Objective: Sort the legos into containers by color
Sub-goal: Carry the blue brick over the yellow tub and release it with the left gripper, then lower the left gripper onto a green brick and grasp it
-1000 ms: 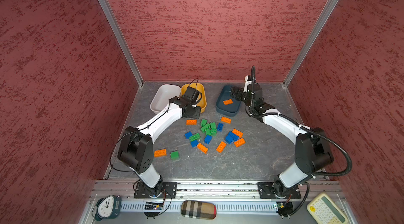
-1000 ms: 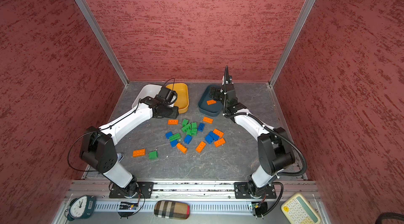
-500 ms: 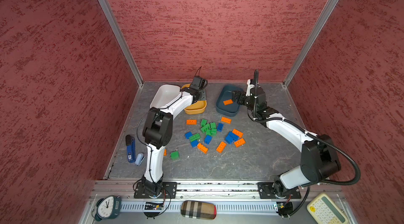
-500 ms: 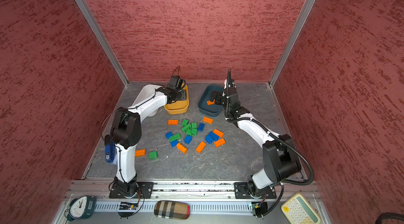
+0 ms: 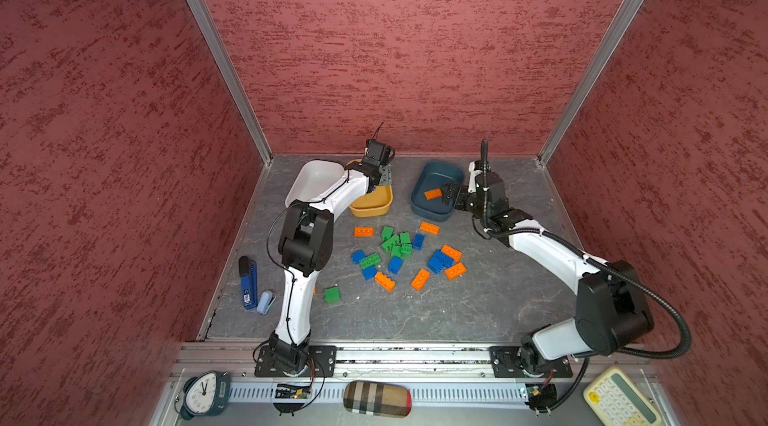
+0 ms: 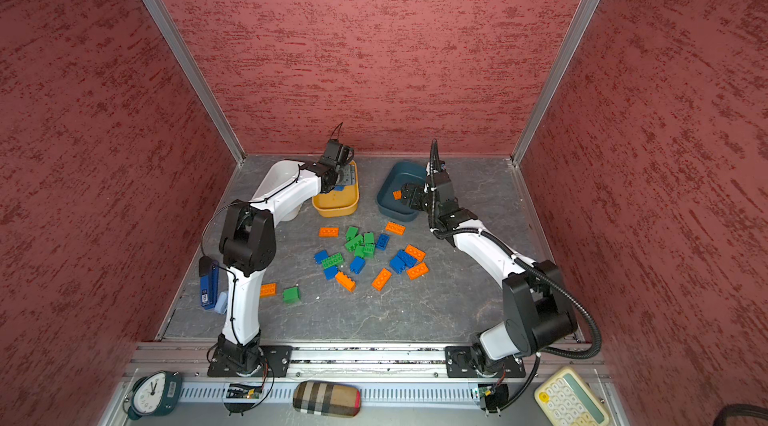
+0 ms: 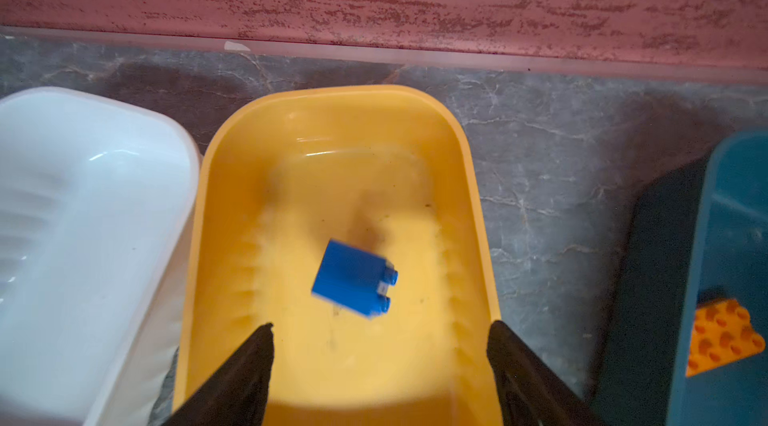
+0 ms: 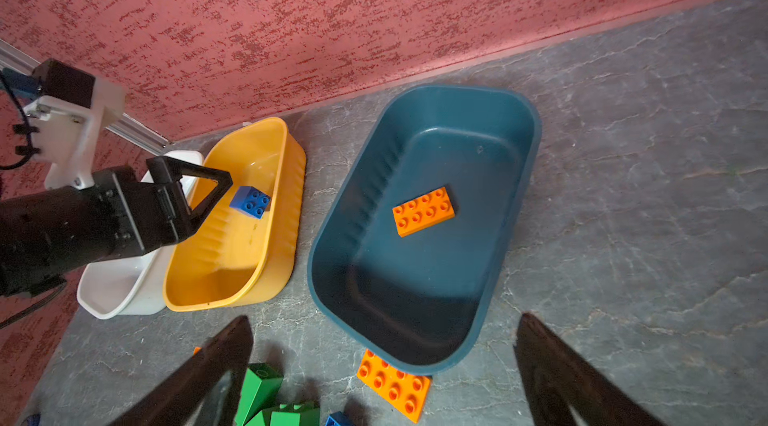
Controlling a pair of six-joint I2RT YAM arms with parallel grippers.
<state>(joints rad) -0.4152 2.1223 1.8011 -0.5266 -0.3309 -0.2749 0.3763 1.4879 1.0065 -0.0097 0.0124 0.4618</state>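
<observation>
While the left hand (image 7: 381, 325) is spread above the yellow tub (image 7: 332, 120), a blue lego (image 7: 353, 276) sits free just ahead of its fingertips (image 7: 257, 345), inside the tub's rim. The right hand (image 8: 384, 318) is spread and empty; beyond it, an orange lego (image 8: 424, 209) rests in the teal tub (image 8: 478, 120).

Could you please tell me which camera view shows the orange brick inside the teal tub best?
The right wrist view: the orange brick lies whole and sharp in the teal tub. The left wrist view shows only part of it; both top views show it tiny.
</observation>
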